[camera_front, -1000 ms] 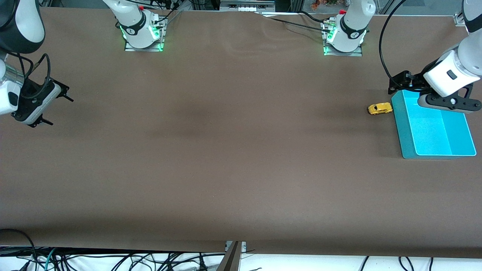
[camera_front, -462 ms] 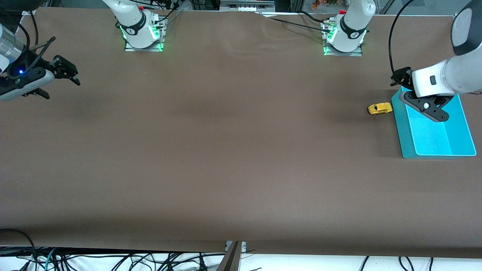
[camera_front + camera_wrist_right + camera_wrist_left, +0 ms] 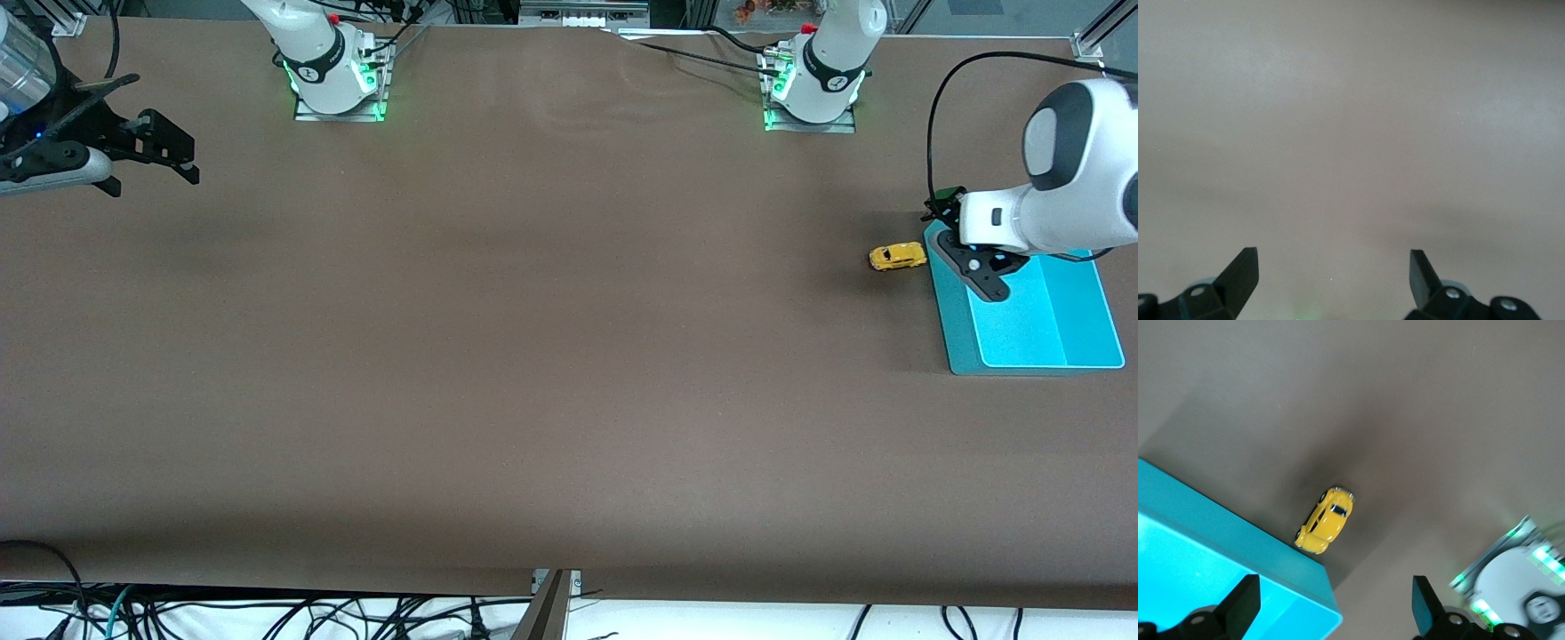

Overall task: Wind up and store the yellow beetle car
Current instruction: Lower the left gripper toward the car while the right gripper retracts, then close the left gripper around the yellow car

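Small yellow beetle-shaped toy car (image 3: 897, 256) sits on its wheels on the brown matte table covering (image 3: 533, 356), toward the left arm's end of the table. It lies just beside the outer wall of a turquoise rectangular plastic bin (image 3: 1022, 311); from the front view touching or apart cannot be told.

Left wrist view adds detail: the car (image 3: 1325, 529) has a dark window patch on its roof, and its nose points at the bin's corner (image 3: 1318, 587), very close to the wall. The same view catches a blurred white arm base with green lights (image 3: 1518, 587) at the frame edge.

Left gripper (image 3: 944, 206) hangs over the bin's corner nearest the car, fingers (image 3: 1245, 603) spread wide, nothing between them. The front view shows mostly the white wrist body; the wide gap shows in the wrist view only.

Right gripper (image 3: 160, 147) hangs over bare covering at the right arm's end of the table, well apart from car and bin. Fingers (image 3: 1241, 270) wide apart, empty. Its wrist view shows only plain brown surface.

Surface: one brown sheet over the whole table, faint ripples between the two bases. Two white arm bases (image 3: 333, 76) with green lights stand along the table's farther edge. Tangled dark cables (image 3: 267, 613) lie on the white floor past the table's nearer edge.
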Available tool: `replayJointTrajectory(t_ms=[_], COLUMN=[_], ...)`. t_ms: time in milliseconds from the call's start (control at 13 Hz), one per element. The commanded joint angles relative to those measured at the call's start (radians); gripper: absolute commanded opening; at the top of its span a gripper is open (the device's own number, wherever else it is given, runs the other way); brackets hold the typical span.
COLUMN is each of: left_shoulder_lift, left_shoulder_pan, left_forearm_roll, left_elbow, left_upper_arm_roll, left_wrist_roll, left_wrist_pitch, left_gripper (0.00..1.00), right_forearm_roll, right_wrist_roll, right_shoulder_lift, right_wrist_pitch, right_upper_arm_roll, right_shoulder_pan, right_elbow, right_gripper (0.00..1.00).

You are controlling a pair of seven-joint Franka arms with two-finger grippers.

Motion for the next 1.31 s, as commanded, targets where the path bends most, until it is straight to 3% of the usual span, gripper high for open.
replayJointTrajectory(t_ms=[0,154,462,692,1077,1231], left_shoulder_lift=[-0.043,-0.045,-0.034,0.047,0.093,0.127], left_shoulder_pan=[0.019,0.036,0.092,0.148,0.162,0.174], left_forearm_roll=[0.066,0.069,0.114,0.158,0.160,0.174], left_elbow=[-0.142,-0.221,-0.415,-0.439,-0.482,-0.482], left_upper_arm_roll=[-0.013,-0.013,-0.012,-0.013,-0.012,-0.012], left_wrist_roll=[0.112,0.132,0.259,0.279,0.289,0.290], left_wrist_pitch=[0.134,0.206,0.586,0.729,0.846,0.883], left_gripper=[1.00,1.00,1.00,1.00,1.00,0.95], right_forearm_roll=[0.014,0.014,0.002,-0.015,-0.054,-0.054], right_wrist_roll=[0.024,0.024,0.033,0.027,0.024,0.028], right_shoulder_lift=[0.038,0.041,0.087,0.090,0.117,0.122], right_wrist_pitch=[-0.045,-0.052,-0.062,-0.059,-0.061,-0.061], right_upper_arm_roll=[-0.013,-0.013,-0.013,-0.013,-0.013,-0.013], right_shoulder_pan=[0.007,0.007,0.009,0.009,0.006,0.007], right_elbow=[0.049,0.055,0.101,0.112,0.150,0.156], right_gripper=[1.00,1.00,1.00,1.00,1.00,1.00])
